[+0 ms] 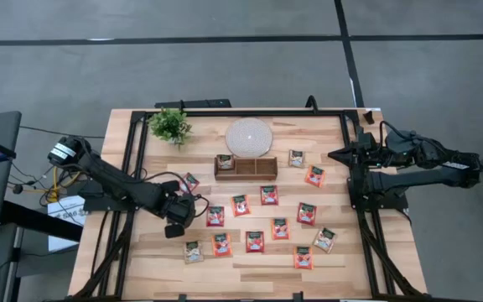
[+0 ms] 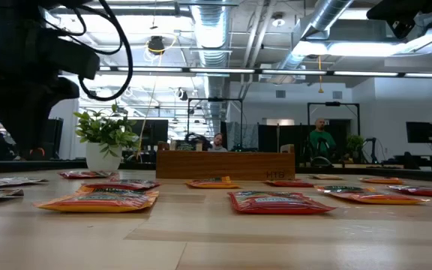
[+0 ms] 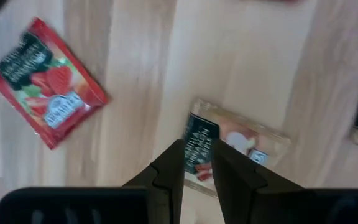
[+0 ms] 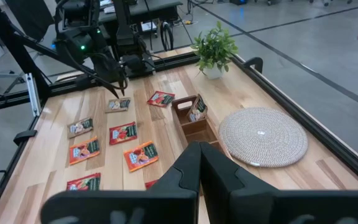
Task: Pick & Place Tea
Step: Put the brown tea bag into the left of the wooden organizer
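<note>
Several tea sachets lie flat on the wooden table [image 1: 141, 268], most of them red [image 1: 268, 195], a few pale beige [image 1: 193, 250]. One more sachet [image 4: 197, 107] stands in the brown tray [image 1: 246, 166]. My left gripper [image 3: 197, 149] points down over a beige sachet [image 3: 247, 140] near the table's left side. Its fingers are a little apart, and the sachet's dark label shows through the gap. Seen from the right wrist, that gripper [image 4: 120, 92] hangs just above the sachet [image 4: 118, 105]. From above, the gripper [image 1: 179, 225] hides it. My right gripper [image 4: 199, 155] waits shut, raised at the table's right edge [image 1: 334, 155].
A round white woven disc [image 1: 249, 137] lies behind the tray, and a small potted plant [image 1: 170, 126] stands at the far left. A red sachet [image 3: 45, 90] lies close to the left gripper. Black rails run along the table's left and right sides. People show in the room beyond.
</note>
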`<state>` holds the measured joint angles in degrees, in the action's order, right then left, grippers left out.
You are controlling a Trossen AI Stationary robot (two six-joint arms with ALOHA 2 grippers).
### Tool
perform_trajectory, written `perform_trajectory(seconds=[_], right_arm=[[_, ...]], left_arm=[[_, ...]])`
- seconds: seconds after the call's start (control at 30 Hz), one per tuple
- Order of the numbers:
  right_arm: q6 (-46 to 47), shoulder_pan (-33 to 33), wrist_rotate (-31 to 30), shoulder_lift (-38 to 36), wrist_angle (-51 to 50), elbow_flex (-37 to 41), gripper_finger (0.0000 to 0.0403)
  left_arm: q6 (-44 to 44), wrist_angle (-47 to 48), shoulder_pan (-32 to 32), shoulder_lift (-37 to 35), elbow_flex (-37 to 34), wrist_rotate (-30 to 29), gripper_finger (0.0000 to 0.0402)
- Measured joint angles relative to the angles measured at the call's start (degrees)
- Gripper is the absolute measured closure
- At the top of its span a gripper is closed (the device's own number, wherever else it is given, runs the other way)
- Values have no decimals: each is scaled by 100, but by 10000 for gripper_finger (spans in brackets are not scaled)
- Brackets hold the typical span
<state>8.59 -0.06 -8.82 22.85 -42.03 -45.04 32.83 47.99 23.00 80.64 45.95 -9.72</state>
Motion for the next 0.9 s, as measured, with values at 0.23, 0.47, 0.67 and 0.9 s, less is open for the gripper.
perform_trajectory(seconds=[0.23, 0.47, 0.67, 0.9], right_arm=[[1, -2, 0, 0, -1, 0, 403], [1, -2, 0, 0, -1, 0, 403], [1, -1, 0, 0, -4, 0, 403], [1, 0, 0, 0, -4, 0, 403]], left_arm=[[-401, -23, -355, 1, 0, 123, 330], [-687, -64, -597, 1, -11, 308, 330], [-661, -323, -690, 2, -463, 690, 330], [-620, -665, -692, 2, -750, 988, 330]])
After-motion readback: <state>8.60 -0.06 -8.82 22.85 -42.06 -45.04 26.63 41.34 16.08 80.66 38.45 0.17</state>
